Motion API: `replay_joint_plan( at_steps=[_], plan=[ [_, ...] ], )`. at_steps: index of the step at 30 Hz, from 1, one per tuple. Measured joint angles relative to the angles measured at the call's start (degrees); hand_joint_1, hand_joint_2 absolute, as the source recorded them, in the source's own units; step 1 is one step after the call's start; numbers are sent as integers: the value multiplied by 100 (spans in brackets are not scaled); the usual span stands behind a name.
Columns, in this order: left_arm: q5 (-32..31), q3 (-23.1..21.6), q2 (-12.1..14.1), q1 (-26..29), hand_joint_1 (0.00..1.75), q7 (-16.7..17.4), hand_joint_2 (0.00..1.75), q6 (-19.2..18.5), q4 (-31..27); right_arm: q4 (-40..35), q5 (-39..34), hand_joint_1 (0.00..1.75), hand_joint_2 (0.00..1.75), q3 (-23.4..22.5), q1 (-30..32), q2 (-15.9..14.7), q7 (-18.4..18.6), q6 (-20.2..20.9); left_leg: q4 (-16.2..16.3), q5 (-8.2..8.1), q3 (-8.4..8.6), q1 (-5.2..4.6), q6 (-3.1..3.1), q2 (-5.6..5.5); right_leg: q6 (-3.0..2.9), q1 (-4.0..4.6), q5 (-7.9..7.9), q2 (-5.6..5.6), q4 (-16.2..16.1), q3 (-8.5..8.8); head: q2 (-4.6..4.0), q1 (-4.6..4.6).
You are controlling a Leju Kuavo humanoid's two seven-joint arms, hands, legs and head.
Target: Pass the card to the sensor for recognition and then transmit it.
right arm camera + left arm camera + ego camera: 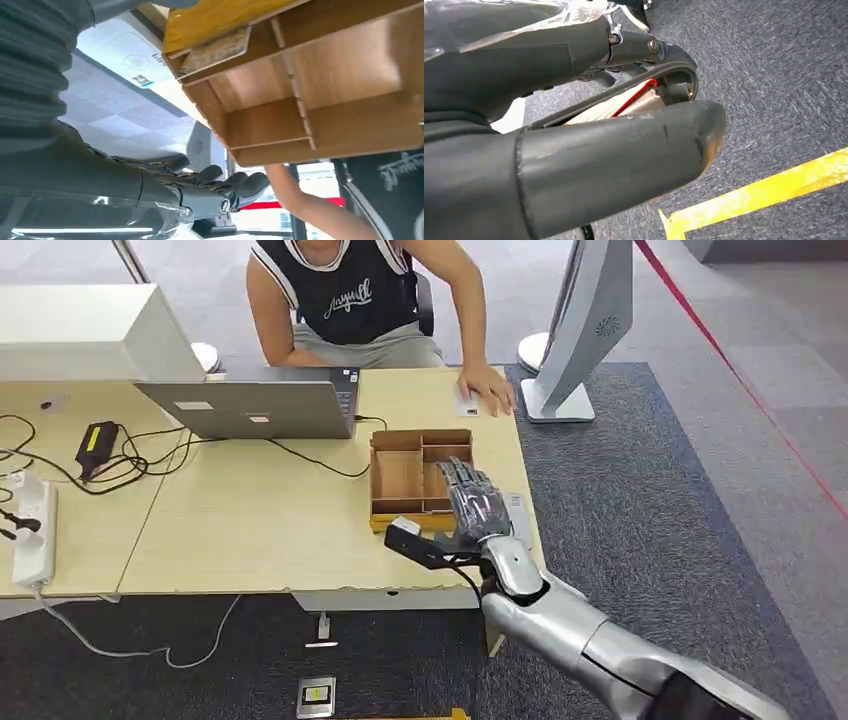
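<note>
Reaching hand: your right hand is out over the wooden box at the near right corner of the table, above the box's right-hand side.
Right hand state: the fingers are stretched out straight and the thumb is spread away from them; nothing is in the hand.
Left hand: the left hand hangs over grey carpet beside a strip of yellow tape.
Left hand state: a flat pale piece with a red edge shows between the thumb and the dark fingers. You cannot tell whether it is held or how far the hand is closed.
Card: you cannot tell for sure where it is. The pale piece at the left hand may be it.
Box: partitions split it into compartments. The compartments you can see from the right wrist show bare wood, except a small corner one with a flat patterned piece in it.
Beside the box: a flat white sheet with a printed mark lies on the table just right of the box, near the edge.
Person: a person sits at the far side with one hand resting on the table by a small white piece.
Also on the table: an open laptop, a black adapter with its cables, and a white power strip.
</note>
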Motion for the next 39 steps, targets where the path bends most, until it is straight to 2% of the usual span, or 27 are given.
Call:
replay_joint_plan(
  at_steps=[20,39],
  plan=[
    [-2,0,0,-11,0,-15,0,0,-4,1157,39,0,175,-118,-265,354,-68,-133,0,0,0,0,0,-1,0,0,0,0,1,0,0,2],
    [-13,0,0,-7,0,-20,0,0,-4,1672,28,0,175,-140,-505,732,-323,-162,0,1,1,1,0,-1,0,1,0,0,1,0,0,2]
  ],
)
